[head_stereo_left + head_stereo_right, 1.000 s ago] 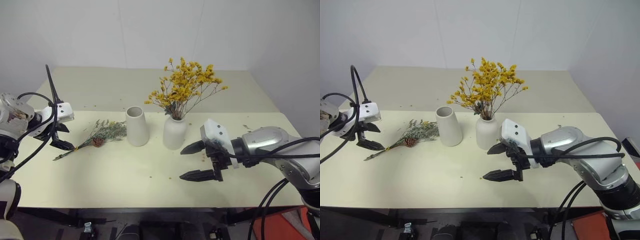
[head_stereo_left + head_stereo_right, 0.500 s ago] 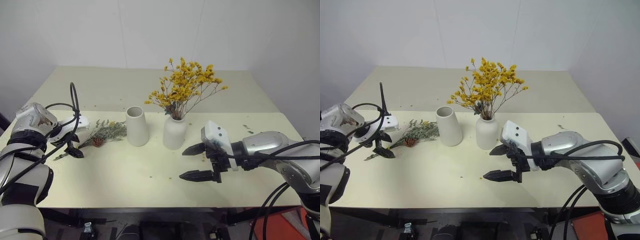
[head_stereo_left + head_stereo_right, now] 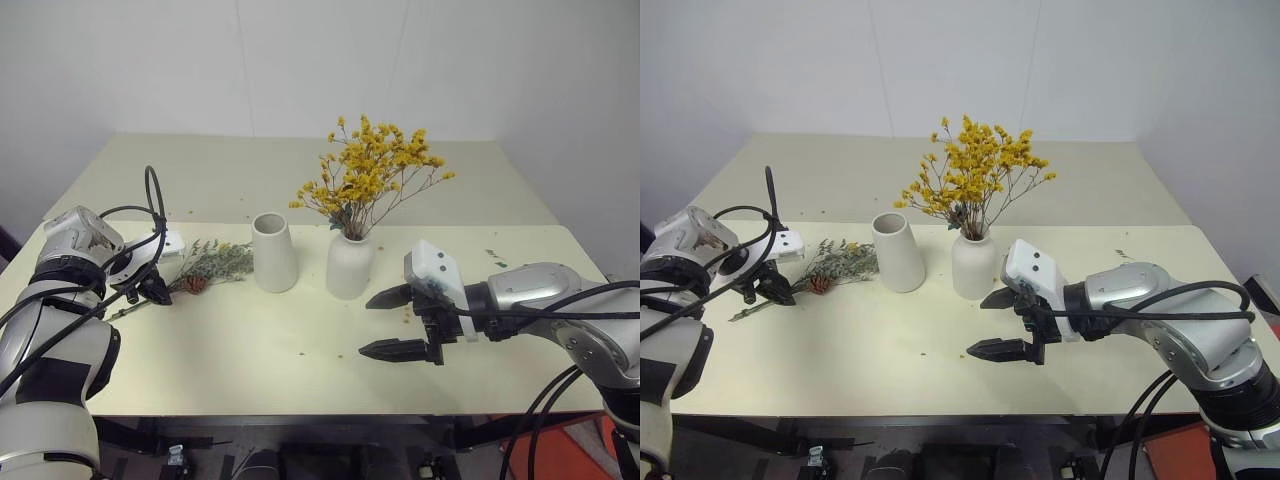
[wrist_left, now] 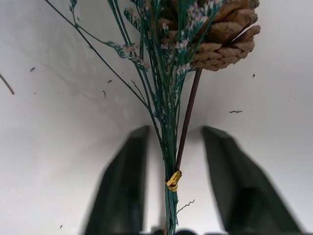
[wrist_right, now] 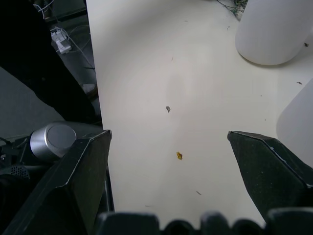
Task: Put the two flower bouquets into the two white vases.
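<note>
The right tool [image 3: 366, 327] hovers over the front part of the pale desk [image 3: 250, 350], nearest the robot. Its two black fingers are spread wide with nothing between them. It points towards the robot's left, across bare desktop. In the right wrist view a few small crumbs [image 5: 179, 155] lie on the desk below it.

A little further back, at the desk's left side, the left tool [image 3: 155, 293] points steeply down at the stem end of the grey-green sprig bunch [image 3: 215, 262]. The bunch lies flat on the desk. In the left wrist view the fingers [image 4: 127, 176] stand on either side of the thin stems with a gap on each side, so the tool is not clamped on them. A small gold tie [image 4: 172, 180] binds the stems between the fingers. The brown pine cone [image 4: 225, 34] sits just beyond the fingertips.

The sprig's leafy end reaches near the plain tapered vase [image 3: 274, 252], which stands upright and empty. Just beside it, on the right, stands the rounded narrow-necked vase [image 3: 349, 265]. This vase holds the yellow-orange dried flowers [image 3: 370, 175], which fan out above its neck.

Behind the vases a second desk surface [image 3: 250, 170] runs back to a white wall.
</note>
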Action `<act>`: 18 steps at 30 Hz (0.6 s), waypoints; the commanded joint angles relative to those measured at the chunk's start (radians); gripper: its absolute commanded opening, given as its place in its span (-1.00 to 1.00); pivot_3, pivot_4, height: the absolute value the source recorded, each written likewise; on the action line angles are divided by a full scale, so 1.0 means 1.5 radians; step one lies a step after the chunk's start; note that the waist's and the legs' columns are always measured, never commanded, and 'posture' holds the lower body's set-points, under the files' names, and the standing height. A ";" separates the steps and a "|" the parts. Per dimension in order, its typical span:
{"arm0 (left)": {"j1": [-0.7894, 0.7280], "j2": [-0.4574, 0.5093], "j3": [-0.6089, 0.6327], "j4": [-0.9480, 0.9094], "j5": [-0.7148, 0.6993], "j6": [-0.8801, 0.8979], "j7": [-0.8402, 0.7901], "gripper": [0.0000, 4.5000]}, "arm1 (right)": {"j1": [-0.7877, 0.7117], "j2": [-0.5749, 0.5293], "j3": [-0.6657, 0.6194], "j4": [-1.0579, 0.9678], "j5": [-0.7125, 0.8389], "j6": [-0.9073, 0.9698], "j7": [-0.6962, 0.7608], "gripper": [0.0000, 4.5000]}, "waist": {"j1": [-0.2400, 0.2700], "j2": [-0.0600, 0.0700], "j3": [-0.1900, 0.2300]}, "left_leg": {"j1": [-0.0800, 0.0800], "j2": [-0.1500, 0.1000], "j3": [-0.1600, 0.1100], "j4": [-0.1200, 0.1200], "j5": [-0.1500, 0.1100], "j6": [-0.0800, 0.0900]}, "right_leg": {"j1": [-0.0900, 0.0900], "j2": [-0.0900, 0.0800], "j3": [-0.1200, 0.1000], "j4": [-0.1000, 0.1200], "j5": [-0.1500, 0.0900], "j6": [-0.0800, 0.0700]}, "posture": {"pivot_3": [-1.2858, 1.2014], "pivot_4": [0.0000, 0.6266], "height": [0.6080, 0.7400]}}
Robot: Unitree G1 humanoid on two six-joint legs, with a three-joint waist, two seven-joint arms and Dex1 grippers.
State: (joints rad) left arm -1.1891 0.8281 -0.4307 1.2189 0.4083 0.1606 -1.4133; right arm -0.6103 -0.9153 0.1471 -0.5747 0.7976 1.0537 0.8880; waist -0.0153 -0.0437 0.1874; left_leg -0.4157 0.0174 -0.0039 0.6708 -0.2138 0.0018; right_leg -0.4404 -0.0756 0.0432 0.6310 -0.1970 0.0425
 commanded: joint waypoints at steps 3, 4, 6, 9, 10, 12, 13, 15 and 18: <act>0.001 -0.003 0.013 -0.004 -0.003 0.016 -0.024 -1.00 | -0.001 -0.005 -0.020 -0.015 0.002 0.001 0.000 1.00 | 0.000 0.000 0.000 | 0.000 0.000 0.000 0.000 0.000 0.000 | 0.000 0.000 0.000 0.000 0.000 0.000 | 0.03 -0.52 1.00; 0.001 -0.003 0.013 -0.006 -0.002 0.018 -0.027 -1.00 | -0.001 -0.005 -0.019 -0.015 0.002 0.000 0.000 1.00 | 0.000 0.000 0.000 | 0.000 0.000 0.000 0.000 0.000 0.000 | 0.000 0.000 0.000 0.000 0.000 0.000 | 0.03 -0.52 1.00; 0.001 -0.002 0.015 -0.010 0.000 0.021 -0.025 -1.00 | -0.002 -0.002 -0.016 -0.014 0.000 -0.001 -0.001 1.00 | 0.000 0.000 0.000 | 0.000 0.000 0.000 0.000 0.000 0.000 | 0.000 0.000 0.000 0.000 0.000 0.000 | 0.03 -0.52 1.00; 0.000 0.008 0.024 -0.039 -0.006 0.015 -0.024 -1.00 | 0.000 -0.003 -0.017 -0.017 -0.001 -0.003 -0.001 1.00 | 0.000 0.000 0.000 | 0.000 0.000 0.000 0.000 0.000 0.000 | 0.000 0.000 0.000 0.000 0.000 0.000 | 0.03 -0.52 1.00; 0.000 0.012 0.027 -0.052 -0.005 0.019 -0.019 -1.00 | 0.001 -0.004 -0.019 -0.018 -0.001 -0.003 -0.001 1.00 | 0.000 0.000 0.000 | 0.000 0.000 0.000 0.000 0.000 0.000 | 0.000 0.000 0.000 0.000 0.000 0.000 | 0.03 -0.52 1.00; 0.004 0.028 0.032 -0.084 -0.007 0.024 -0.023 -1.00 | 0.004 -0.006 -0.022 -0.022 -0.002 -0.006 -0.002 1.00 | 0.000 0.000 0.000 | 0.000 0.000 0.000 0.000 0.000 0.000 | 0.000 0.000 0.000 0.000 0.000 0.000 | 0.03 -0.52 1.00; 0.008 0.039 0.037 -0.103 -0.009 0.030 -0.026 -1.00 | 0.006 -0.006 -0.023 -0.024 -0.002 -0.007 -0.003 1.00 | 0.000 0.000 0.000 | -0.001 0.000 0.000 0.000 0.000 0.000 | 0.000 0.000 0.000 0.000 0.000 0.000 | 0.03 -0.52 1.00; 0.018 0.062 0.052 -0.146 -0.019 0.042 -0.028 -1.00 | 0.010 -0.007 -0.028 -0.029 -0.001 -0.008 -0.006 1.00 | -0.003 0.000 0.000 | -0.001 0.000 0.000 0.000 0.000 0.000 | 0.000 0.000 0.000 0.000 0.000 0.000 | 0.03 -0.52 1.00; 0.032 0.095 0.101 -0.219 -0.053 0.079 -0.016 -1.00 | 0.014 -0.004 -0.034 -0.034 0.000 -0.010 -0.012 1.00 | -0.004 0.000 0.000 | -0.001 0.000 0.000 0.000 0.000 0.000 | 0.000 0.000 0.000 0.000 0.000 -0.001 | 0.03 -0.52 1.00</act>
State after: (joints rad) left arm -1.1400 0.9387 -0.3310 0.9534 0.3685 0.2529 -1.4476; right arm -0.5830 -0.9159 0.1419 -0.5952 0.7955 1.0535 0.8755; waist -0.0219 -0.0437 0.1874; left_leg -0.4165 0.0177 -0.0046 0.6712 -0.2139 0.0018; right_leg -0.4408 -0.0754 0.0429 0.6309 -0.1964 0.0417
